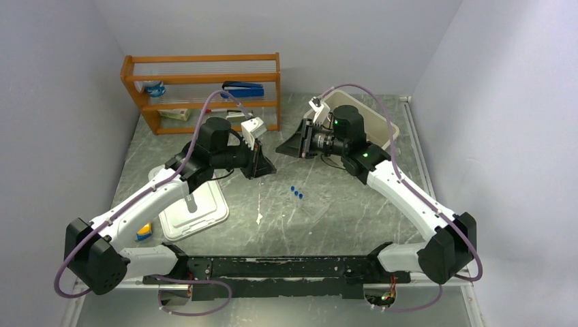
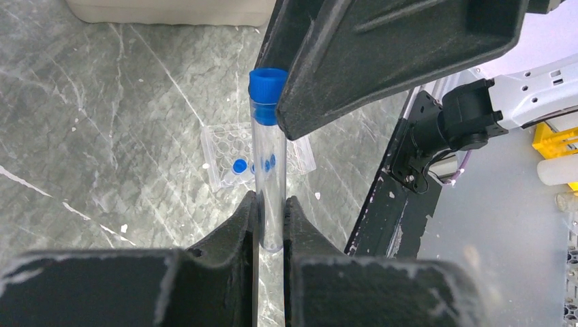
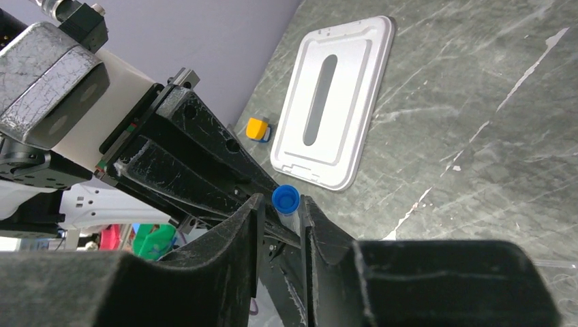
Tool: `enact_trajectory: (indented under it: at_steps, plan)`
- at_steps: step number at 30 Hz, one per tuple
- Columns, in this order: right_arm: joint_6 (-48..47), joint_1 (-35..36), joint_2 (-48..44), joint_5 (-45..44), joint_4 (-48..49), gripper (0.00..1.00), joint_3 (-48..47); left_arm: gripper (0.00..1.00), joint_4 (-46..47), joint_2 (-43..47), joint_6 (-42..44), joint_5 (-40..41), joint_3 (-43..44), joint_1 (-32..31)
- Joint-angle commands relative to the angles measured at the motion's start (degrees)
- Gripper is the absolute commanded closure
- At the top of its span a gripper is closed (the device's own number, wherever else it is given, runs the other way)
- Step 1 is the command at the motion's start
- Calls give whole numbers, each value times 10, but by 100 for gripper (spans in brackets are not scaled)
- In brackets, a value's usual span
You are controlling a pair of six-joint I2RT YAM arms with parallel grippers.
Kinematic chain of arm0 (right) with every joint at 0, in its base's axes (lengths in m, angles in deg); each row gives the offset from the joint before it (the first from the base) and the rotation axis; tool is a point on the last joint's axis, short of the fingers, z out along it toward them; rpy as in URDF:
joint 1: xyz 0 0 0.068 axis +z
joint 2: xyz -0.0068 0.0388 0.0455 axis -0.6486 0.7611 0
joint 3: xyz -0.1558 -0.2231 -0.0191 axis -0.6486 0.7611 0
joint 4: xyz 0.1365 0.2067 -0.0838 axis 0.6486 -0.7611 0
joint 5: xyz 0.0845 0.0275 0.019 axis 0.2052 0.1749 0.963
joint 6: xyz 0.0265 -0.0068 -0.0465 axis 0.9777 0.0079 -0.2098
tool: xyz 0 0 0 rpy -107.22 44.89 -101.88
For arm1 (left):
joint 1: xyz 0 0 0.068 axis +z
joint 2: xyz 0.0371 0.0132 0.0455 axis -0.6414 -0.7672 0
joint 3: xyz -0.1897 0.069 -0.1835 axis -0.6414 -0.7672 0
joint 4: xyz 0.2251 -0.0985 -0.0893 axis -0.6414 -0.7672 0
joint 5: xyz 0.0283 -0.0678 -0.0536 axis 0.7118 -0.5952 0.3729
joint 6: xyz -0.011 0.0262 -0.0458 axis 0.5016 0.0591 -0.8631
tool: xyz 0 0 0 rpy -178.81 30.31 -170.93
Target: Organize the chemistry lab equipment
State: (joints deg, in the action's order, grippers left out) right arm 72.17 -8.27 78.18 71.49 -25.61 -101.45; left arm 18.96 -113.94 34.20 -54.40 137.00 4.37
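Observation:
My left gripper is shut on the lower end of a clear tube with a blue cap, held above the table. My right gripper faces it, and its fingers straddle the capped end. In the right wrist view the cap touches one finger, with a gap to the other, so the jaws are open. The clear rack lies on the table below with blue-capped tubes in it. In the top view the left gripper and the right gripper meet at mid-table.
A white lid lies at the left, with a small yellow-and-blue block beside it. An orange shelf stands at the back left. A white bin sits behind the right arm. White specks dot the marble top.

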Motion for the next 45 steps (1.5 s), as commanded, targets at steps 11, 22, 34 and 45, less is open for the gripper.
enact_trajectory:
  at_steps: [11, 22, 34, 45]
  plan:
    - [6, -7, 26, 45, 38, 79, 12, 95, -5, -6, 10, -16, 5, -3]
    - [-128, -5, -99, -315, -3, 93, 69, 18, 72, -9, -86, 34, -25, -3]
    - [-219, 68, -215, -541, -44, 94, 197, 18, 44, -12, -135, 177, -13, -2]
    - [-135, 265, -224, -728, -79, 96, 270, 20, 12, -28, -154, 241, 7, 8]
